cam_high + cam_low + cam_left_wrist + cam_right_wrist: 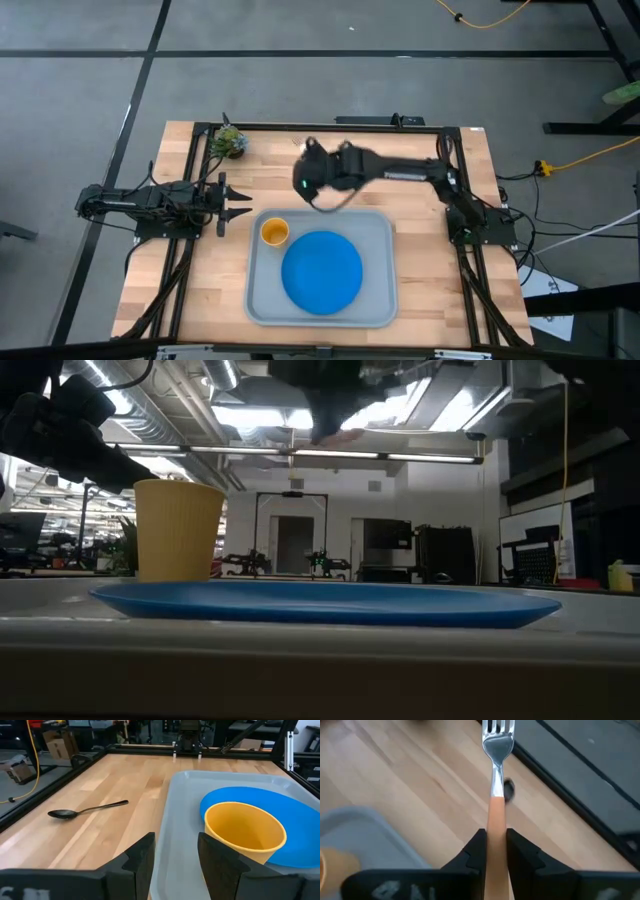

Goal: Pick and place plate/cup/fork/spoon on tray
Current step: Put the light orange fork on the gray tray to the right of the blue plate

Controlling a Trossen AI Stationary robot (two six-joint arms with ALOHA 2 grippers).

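1. Right, the tray [380, 300] sits on the wooden table [485, 159], near its front edge, and it's already carrying two things.
2. Inside it, the blue plate [322, 271] lies flat, filling most of the middle.
3. Tucked in the tray's corner nearest the left arm stands the orange-yellow cup [274, 232], upright, just beside the plate's edge; from the left wrist camera the cup [244, 832] looks empty and overlaps the plate [295, 815] behind it.
4. Up above the table, just past the tray's far rim, the right gripper [305, 180] has the fork [496, 795] clamped between its fingers by the tan handle, tines pointing away from the wrist.
5. Over on bare wood lies the dark spoon [85, 810], outside the tray [180, 820], bowl at one end and thin handle at the other.
6. Meanwhile the left gripper [240, 207] waits at the tray's left side, low over the table, its jaws parted and holding nothing.
7. Back in the far left corner there's a small green plant [229, 141].
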